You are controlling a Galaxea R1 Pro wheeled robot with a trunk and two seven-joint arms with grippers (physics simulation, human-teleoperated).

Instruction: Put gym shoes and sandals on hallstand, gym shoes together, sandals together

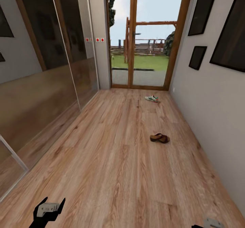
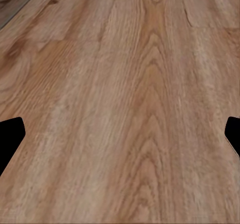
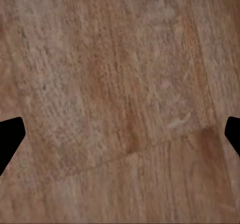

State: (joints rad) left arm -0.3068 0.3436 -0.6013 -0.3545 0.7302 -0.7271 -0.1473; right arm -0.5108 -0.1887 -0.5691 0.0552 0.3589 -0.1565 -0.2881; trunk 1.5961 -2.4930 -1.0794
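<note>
Gym shoe: one white sneaker with teal and red trim (image 1: pixel 151 98) lies on the corridor floor (image 1: pixel 112 160) at the far end, close to the glass door and toward the right-hand wall.
Sandal: one brown sandal (image 1: pixel 160 138) lies on the same floor, nearer than the sneaker, also toward the right wall and well apart from the sneaker.
Other shoes: from here I can make out just that one sneaker and one sandal.
Left gripper: the left gripper (image 1: pixel 51 204) hangs low at the near edge of the floor, fingers spread wide, holding nothing; bare planks lie between them in its wrist view.
Right gripper: the right gripper (image 3: pixel 120 129) is spread just as wide over bare planks, empty.
Surroundings: a glass door (image 1: pixel 146 37) at the end, mirrored panels (image 1: pixel 44 68) along the left wall.
Progress: by my reckoning nothing is done; both visible shoes are on the floor, far from either gripper, so the approach and every pickup remain.
</note>
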